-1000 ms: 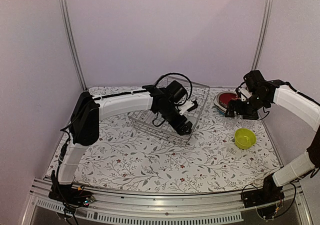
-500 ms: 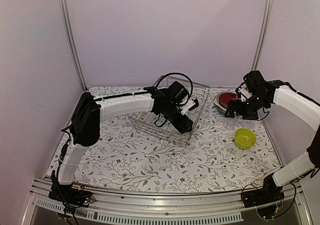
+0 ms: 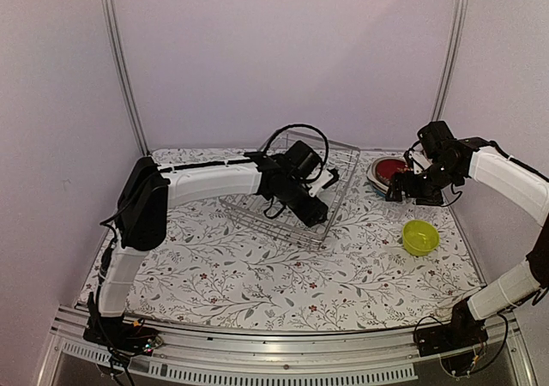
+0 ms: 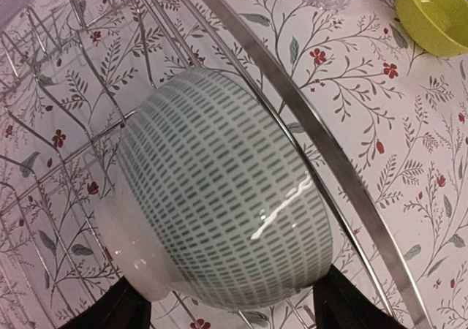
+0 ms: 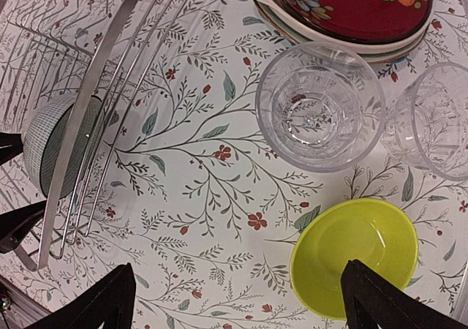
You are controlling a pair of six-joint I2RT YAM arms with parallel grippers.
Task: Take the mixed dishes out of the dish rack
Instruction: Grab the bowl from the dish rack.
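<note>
The left gripper stood with its jaws wide, one dark finger on each side of the pale bowl. I could not tell whether the pads pressed it or merely flanked it. The bowl lay directly ahead of the fingers, tipped on its side inside the dish rack and resting against the slanted rim wire. The step in hand looked like the grasp on this bowl. The next move would call for a firm hold, then a lift up and clear of the rim wire and prongs without snagging. The bowl's axis ran roughly across the jaw gap, with its foot ring toward the finger on the left of the wrist view and its mouth toward the other finger and the rim wire. Farther out, beyond the rack, the right gripper hung fully open and empty. Below it on the floral cloth sat the yellow-green bowl, a clear glass and the stacked plates.
</note>
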